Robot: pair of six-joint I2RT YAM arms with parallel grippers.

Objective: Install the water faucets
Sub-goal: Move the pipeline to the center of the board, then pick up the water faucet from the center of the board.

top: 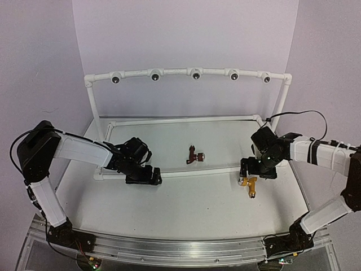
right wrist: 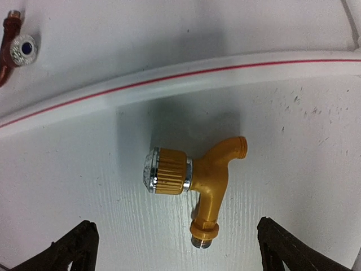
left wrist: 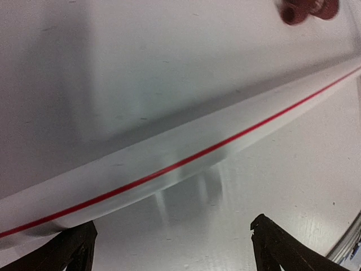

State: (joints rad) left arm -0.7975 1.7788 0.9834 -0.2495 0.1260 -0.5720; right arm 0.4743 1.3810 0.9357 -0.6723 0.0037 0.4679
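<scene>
The yellow-orange faucet [top: 249, 185] lies on the white table in front of the frame's front pipe; in the right wrist view [right wrist: 197, 180] it lies between and just ahead of my open fingertips [right wrist: 73, 248]. My right gripper [top: 255, 173] hovers over it, open and empty. The reddish-brown faucet [top: 194, 155] lies inside the pipe frame at the middle; a bit shows at the top of the left wrist view [left wrist: 307, 8] and at the top left of the right wrist view [right wrist: 14, 39]. My left gripper [top: 148, 178] is open and empty, low over the front pipe [left wrist: 169, 164].
A white pipe frame [top: 180, 169] lies on the table, with an upright bar at the back carrying several round sockets [top: 195, 74]. A black cable [top: 299, 113] runs to the right arm. The metal rail [top: 180, 248] lines the near edge.
</scene>
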